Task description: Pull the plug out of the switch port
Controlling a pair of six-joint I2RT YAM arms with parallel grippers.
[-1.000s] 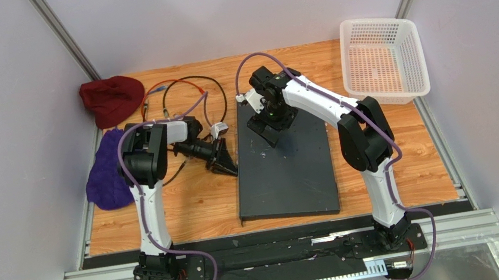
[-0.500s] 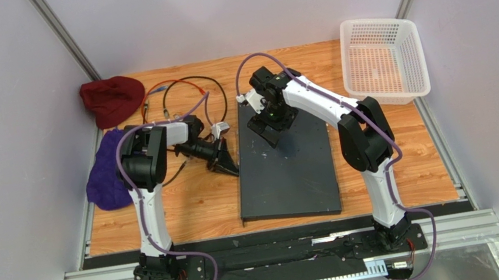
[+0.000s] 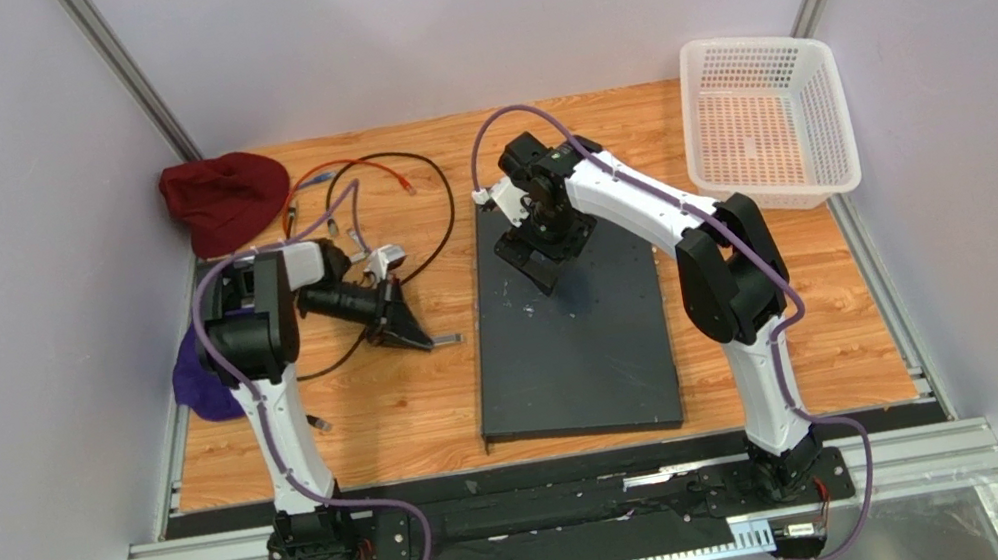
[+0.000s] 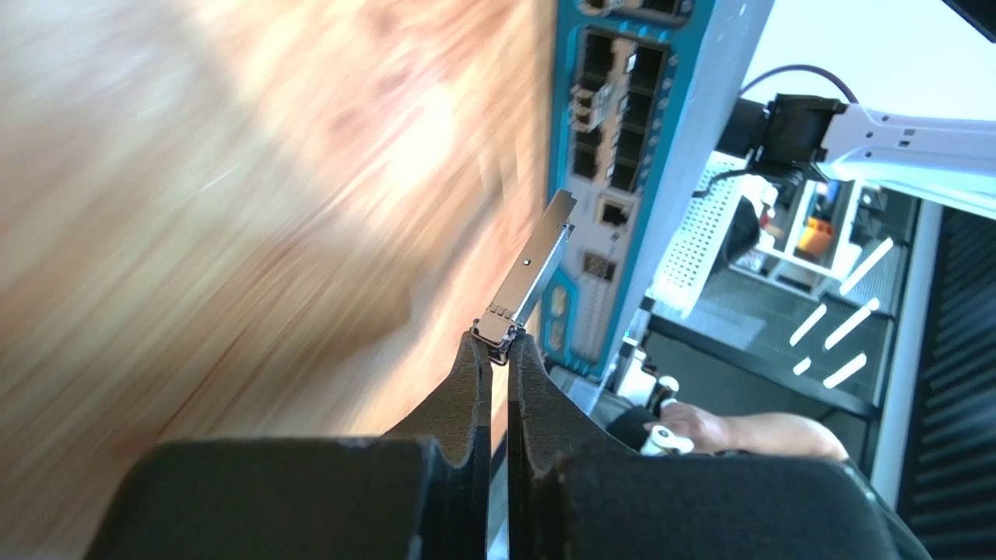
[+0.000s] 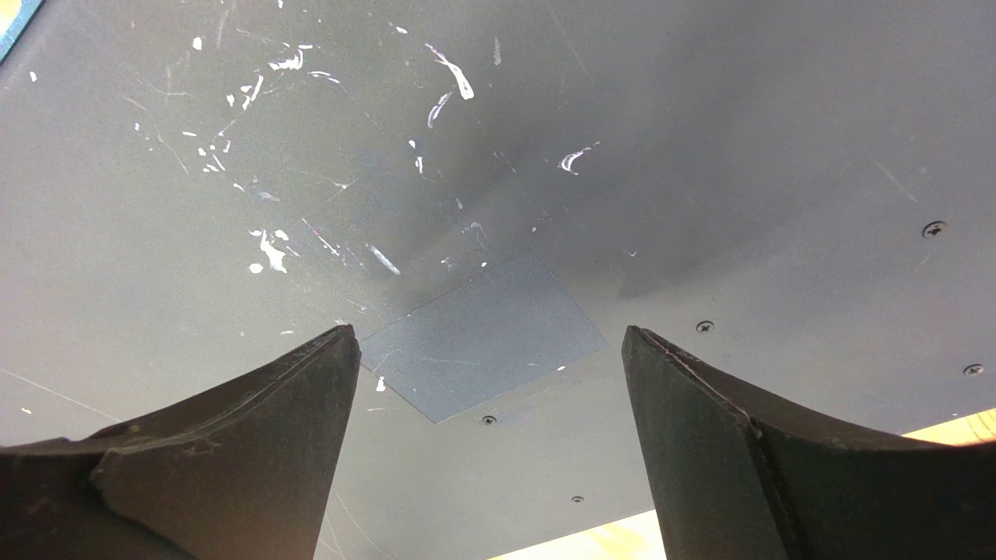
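Observation:
The switch (image 3: pixel 570 321) is a large flat dark grey box on the wooden table. Its teal port face (image 4: pixel 620 117) shows in the left wrist view, and its scuffed top (image 5: pixel 526 140) fills the right wrist view. My left gripper (image 3: pixel 416 337) is shut on the end of a silver metal plug (image 4: pixel 532 274). It holds the plug clear of the ports, a short way left of the switch's left edge; in the top view the plug (image 3: pixel 446 341) points at the switch. My right gripper (image 5: pixel 485 338) is open and empty, low over the switch's far end (image 3: pixel 536 262).
A white mesh basket (image 3: pixel 764 122) stands at the back right. A maroon cloth (image 3: pixel 224 198) lies at the back left and a purple cloth (image 3: pixel 195 384) by the left arm. Loose black and orange cables (image 3: pixel 401 183) loop behind the left gripper.
My left gripper has pulled back to the left from the switch's edge, and the silver plug has come away with it. The right arm has not moved.

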